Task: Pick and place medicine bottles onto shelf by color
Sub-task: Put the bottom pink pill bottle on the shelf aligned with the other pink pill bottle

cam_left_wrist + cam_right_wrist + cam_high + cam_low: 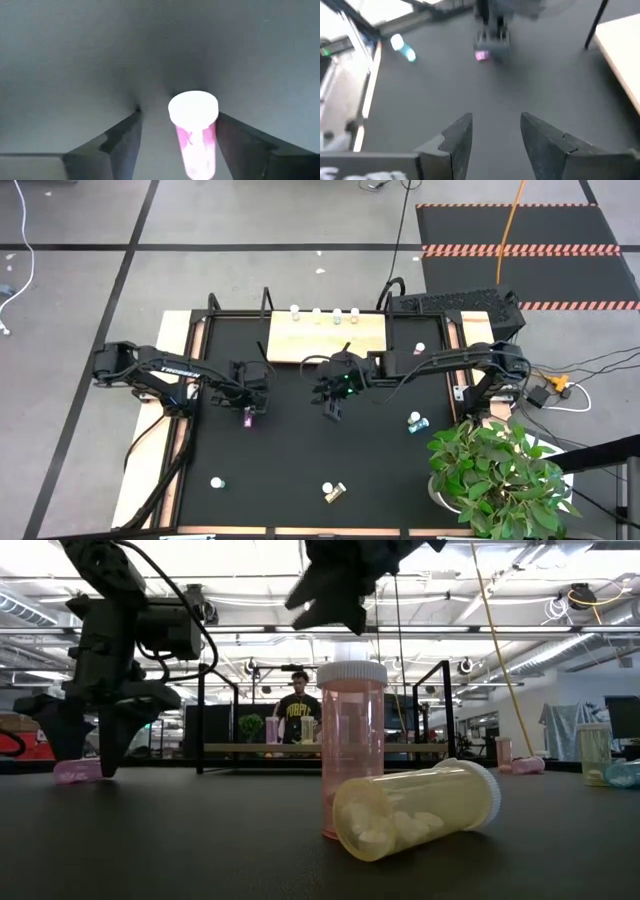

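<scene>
Straddling a pink bottle [196, 135] that lies on its side on the black tabletop [300, 450], the left gripper [249, 412] sits left of centre in the high view; its two fingers [122, 142] stand apart on either side of the bottle, a gap showing between the left finger and the bottle, so nothing is clamped. Near the middle of that view the right gripper [332, 406] hangs over bare tabletop, its fingers [457, 137] partly spread and holding nothing. At the upper centre lies the light-wood shelf [326, 338] with four small bottles along its far edge. Another upright pink bottle [351, 745] and a tipped yellow bottle [415, 808] fill the foreground of the low view.
</scene>
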You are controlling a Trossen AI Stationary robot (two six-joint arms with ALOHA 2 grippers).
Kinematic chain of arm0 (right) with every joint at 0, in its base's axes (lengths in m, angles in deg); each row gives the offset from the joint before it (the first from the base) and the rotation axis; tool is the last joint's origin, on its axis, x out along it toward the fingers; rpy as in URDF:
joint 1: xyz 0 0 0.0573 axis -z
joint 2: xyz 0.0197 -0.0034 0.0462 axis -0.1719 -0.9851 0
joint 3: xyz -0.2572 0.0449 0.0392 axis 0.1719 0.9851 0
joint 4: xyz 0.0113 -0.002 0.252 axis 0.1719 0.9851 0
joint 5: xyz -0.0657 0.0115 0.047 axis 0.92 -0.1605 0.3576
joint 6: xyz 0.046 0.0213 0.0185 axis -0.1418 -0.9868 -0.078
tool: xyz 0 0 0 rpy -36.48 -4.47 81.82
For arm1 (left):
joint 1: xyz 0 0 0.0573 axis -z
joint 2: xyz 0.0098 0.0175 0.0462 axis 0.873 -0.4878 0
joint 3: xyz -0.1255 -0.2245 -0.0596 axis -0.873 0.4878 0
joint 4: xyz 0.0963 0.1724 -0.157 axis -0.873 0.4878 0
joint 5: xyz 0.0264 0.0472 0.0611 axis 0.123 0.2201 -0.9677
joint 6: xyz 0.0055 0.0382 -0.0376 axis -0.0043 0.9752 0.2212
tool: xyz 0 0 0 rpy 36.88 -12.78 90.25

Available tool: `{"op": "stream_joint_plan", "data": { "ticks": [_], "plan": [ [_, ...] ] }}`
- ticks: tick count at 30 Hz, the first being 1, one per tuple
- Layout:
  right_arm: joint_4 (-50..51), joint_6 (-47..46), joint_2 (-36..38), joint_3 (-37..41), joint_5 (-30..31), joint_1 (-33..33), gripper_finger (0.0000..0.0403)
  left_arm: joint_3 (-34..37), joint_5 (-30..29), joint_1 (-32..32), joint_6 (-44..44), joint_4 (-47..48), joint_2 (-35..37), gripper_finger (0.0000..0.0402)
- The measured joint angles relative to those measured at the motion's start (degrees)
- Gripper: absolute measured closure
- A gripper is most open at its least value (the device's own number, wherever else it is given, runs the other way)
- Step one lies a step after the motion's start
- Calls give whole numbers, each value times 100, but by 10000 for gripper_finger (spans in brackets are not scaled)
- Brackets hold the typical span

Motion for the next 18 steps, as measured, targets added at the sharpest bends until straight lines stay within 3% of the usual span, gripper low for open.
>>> {"op": "stream_joint_plan", "data": {
  "ticks": [12,18],
  "plan": [
    [-225,-504,-40,4,164,2,241,35,-284,23,-172,0,6,281],
    [-255,-516,-152,-1,163,2,241,33,-302,19,-173,-16,6,302]
  ]
}}
